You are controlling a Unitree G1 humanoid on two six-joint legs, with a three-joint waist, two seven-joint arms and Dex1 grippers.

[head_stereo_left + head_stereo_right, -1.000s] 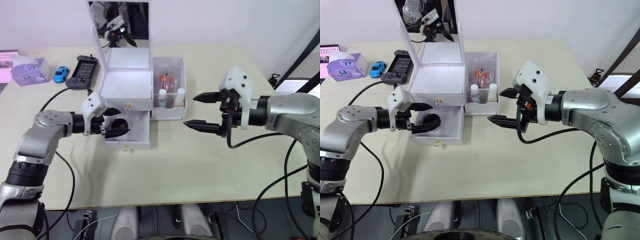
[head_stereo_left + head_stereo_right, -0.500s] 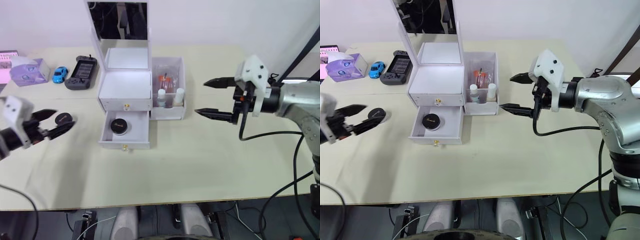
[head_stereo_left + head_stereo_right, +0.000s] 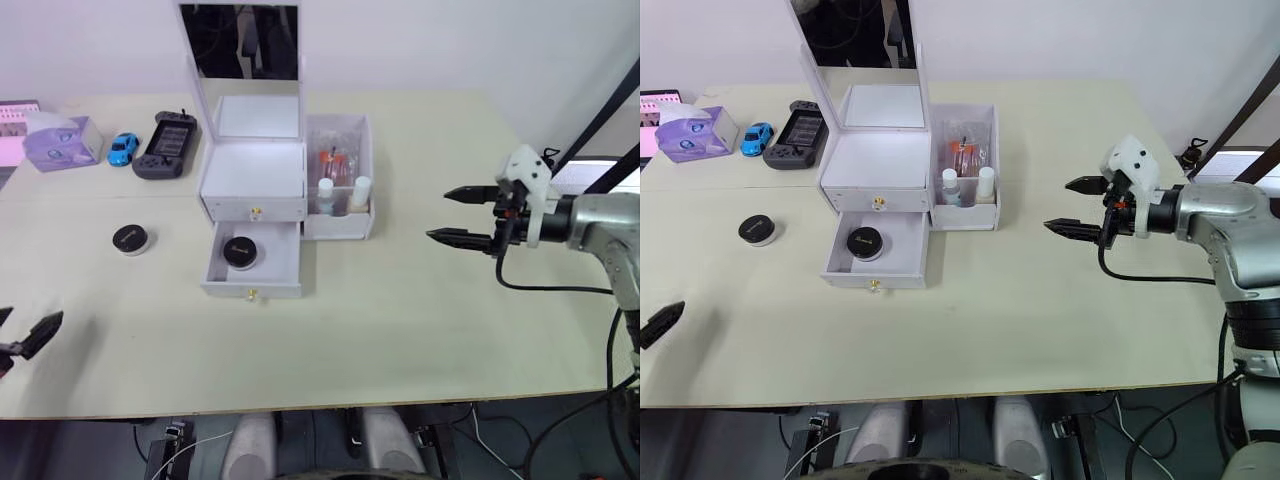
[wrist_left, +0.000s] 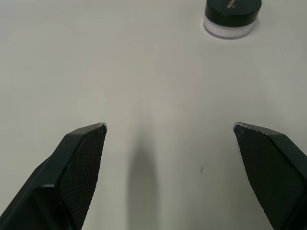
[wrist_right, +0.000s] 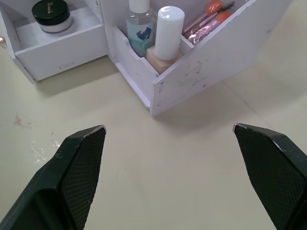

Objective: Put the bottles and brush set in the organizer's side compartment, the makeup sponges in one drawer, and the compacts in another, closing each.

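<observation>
Left gripper [image 4: 170, 132]: lower left edge of the head views, fingers spread wide, empty, low over bare table [image 3: 420, 330].
Loose compact [image 3: 131, 239]: left of centre on the table, well apart from the organizer; black lid, pale base.
Organizer [image 3: 252, 165]: upper centre, mirror lid raised upright.
Upper drawer [image 3: 253, 209]: closed.
Lower drawer [image 3: 252, 268]: pulled out; holds one black-lidded compact [image 3: 238, 250].
Side compartment [image 3: 340, 185]: on the organizer's right side; holds two bottles [image 5: 156, 31] at the front and the brush set [image 5: 208, 19] behind them.
Right gripper [image 3: 458, 214]: right of frame, fingers wide apart, empty, well apart from the side compartment.
</observation>
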